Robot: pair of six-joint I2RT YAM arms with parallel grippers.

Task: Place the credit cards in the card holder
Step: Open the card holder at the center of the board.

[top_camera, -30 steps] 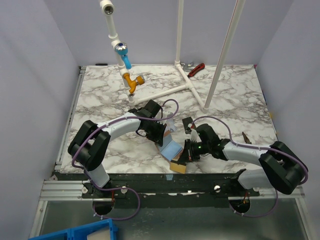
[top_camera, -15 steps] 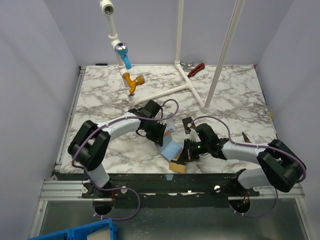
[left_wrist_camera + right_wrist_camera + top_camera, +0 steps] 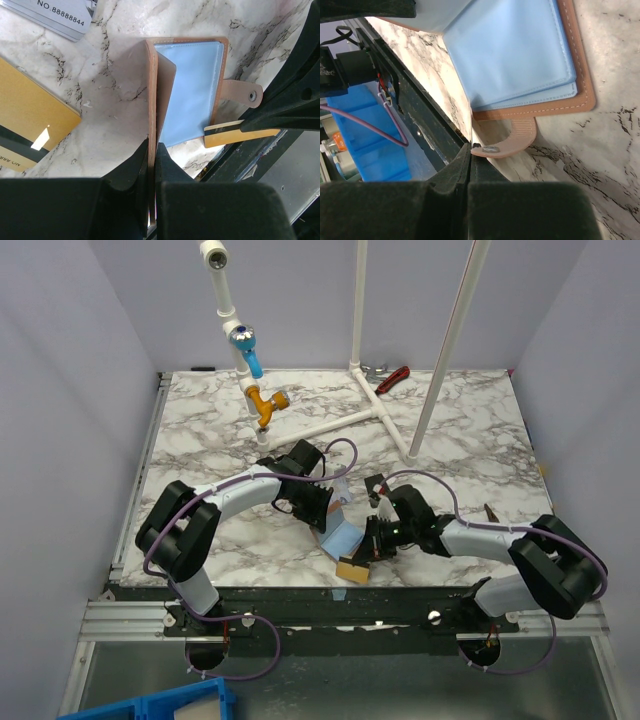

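The tan card holder [image 3: 152, 80] lies open near the table's front edge, its light blue sleeves [image 3: 192, 90] facing up. It also shows from above as the card holder [image 3: 343, 538]. My left gripper [image 3: 152, 146] is shut on its upright tan flap. My right gripper [image 3: 471, 148] is shut on a gold credit card with a dark stripe [image 3: 227, 134], seen edge-on in the right wrist view. That card's end sits by the holder's snap tab [image 3: 512, 144] at the sleeve edge. A second gold card [image 3: 30, 117] and a silvery-grey card [image 3: 55, 15] lie flat beside the holder.
A white pipe frame [image 3: 340, 422] with an orange fitting [image 3: 268, 403] stands behind the arms. A red-handled tool [image 3: 395, 377] lies at the back. The black front rail [image 3: 420, 592] runs just below the holder. A blue bin [image 3: 365, 125] sits below the table.
My right gripper has edged slightly left toward the card holder with the gold card in it. The left arm and the holder have stayed put.
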